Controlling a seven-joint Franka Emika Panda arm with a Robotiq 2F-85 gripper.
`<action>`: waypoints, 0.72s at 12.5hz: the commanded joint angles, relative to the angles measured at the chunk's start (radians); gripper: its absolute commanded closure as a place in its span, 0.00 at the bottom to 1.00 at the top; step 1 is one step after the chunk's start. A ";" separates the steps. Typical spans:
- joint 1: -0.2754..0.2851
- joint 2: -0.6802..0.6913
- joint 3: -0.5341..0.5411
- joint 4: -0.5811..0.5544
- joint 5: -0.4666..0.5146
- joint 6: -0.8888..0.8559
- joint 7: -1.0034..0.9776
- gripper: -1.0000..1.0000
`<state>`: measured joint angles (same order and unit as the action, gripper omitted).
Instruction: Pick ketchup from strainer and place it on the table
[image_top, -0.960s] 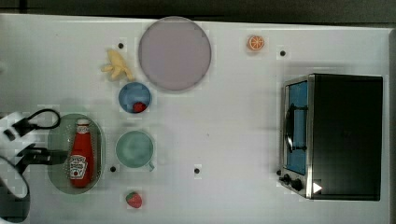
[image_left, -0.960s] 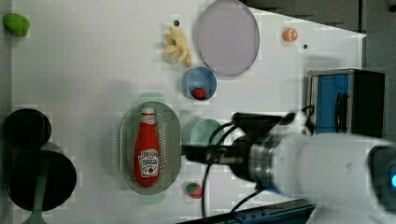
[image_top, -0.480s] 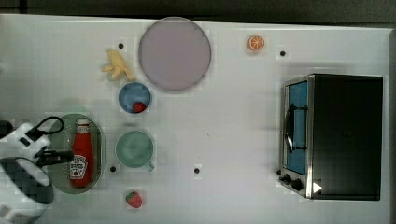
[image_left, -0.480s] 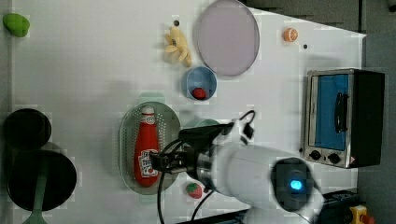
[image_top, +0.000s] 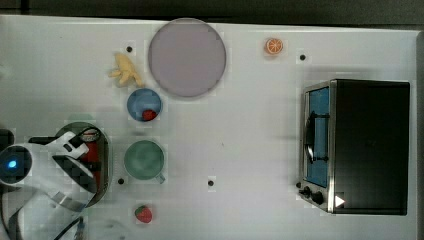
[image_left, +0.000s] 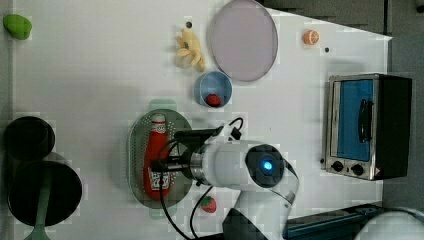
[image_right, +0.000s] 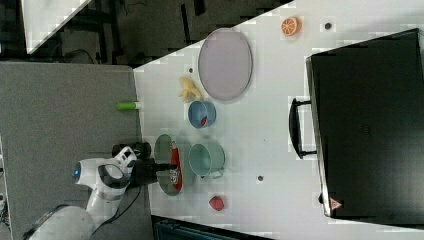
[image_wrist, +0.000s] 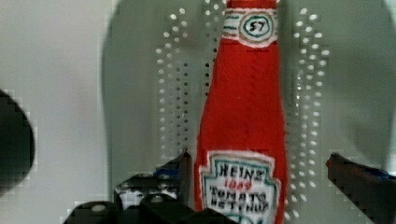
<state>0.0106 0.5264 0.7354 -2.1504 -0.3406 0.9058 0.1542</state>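
A Franka arm reached over the pale green strainer (image_left: 137, 160) at the left view's lower left, where the ketchup (image_left: 156, 160) lay lengthwise on the perforated bottom, its white cap toward the left view's top. The jaws (image_wrist: 261, 179) stood wide, one finger (image_wrist: 180, 170) close against the bottle at its label and the other well clear on the far side, so the bottle sat between them ungripped. In the wrist view the ketchup (image_wrist: 245, 116) ran straight up the strainer's (image_wrist: 140, 93) rows of holes, with its "57" neck band and shield label legible.

On the white bench (image_top: 250, 125), a round green mug (image_top: 144, 159) stood just beside the strainer (image_top: 104, 150) on the top view's right, the arm covering most of the bottle there. A blue bowl (image_top: 143, 104) holding a small red item sat nearer the top view's top, close to a large grey plate (image_top: 186, 56) and a yellow toy (image_top: 125, 70). A strawberry (image_top: 143, 214) lay near the top view's bottom edge, an orange slice (image_top: 273, 46) near its top, and a toaster oven (image_top: 360, 145) well apart at the top view's right.

In the right view the ketchup (image_right: 174, 167) lay in the strainer (image_right: 162, 145) beside the mug (image_right: 206, 159).
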 joint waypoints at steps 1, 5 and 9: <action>0.016 0.027 -0.018 0.010 -0.100 0.058 0.162 0.00; 0.045 0.102 -0.041 0.023 -0.180 0.126 0.254 0.00; 0.063 0.107 -0.060 0.027 -0.195 0.122 0.254 0.40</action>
<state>0.0536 0.6475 0.6729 -2.1270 -0.5420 1.0166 0.3379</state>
